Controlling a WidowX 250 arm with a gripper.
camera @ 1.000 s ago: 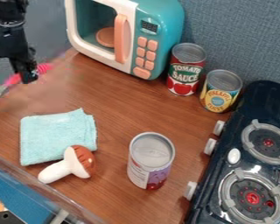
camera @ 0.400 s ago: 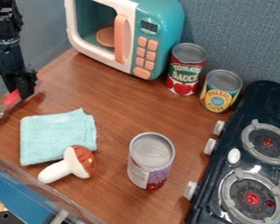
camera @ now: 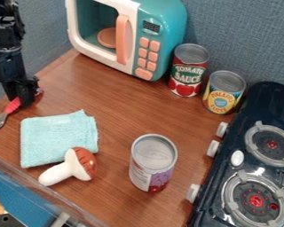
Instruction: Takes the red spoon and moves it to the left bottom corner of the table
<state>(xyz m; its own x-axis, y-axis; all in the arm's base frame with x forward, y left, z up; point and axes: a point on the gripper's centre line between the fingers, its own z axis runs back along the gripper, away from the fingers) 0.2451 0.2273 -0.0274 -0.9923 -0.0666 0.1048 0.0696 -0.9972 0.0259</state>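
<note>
The gripper (camera: 25, 103) is located between 9 and 10 o'clock in the view. Its fingers are closed on the handle of the red spoon (camera: 13, 105). The spoon's bowl end points between 7 and 8 o'clock, near the folded towel (camera: 52, 135)'s 10 o'clock side.

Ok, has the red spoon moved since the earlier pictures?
Yes, the red spoon has moved down the view, closer to the folded turquoise towel.
</note>
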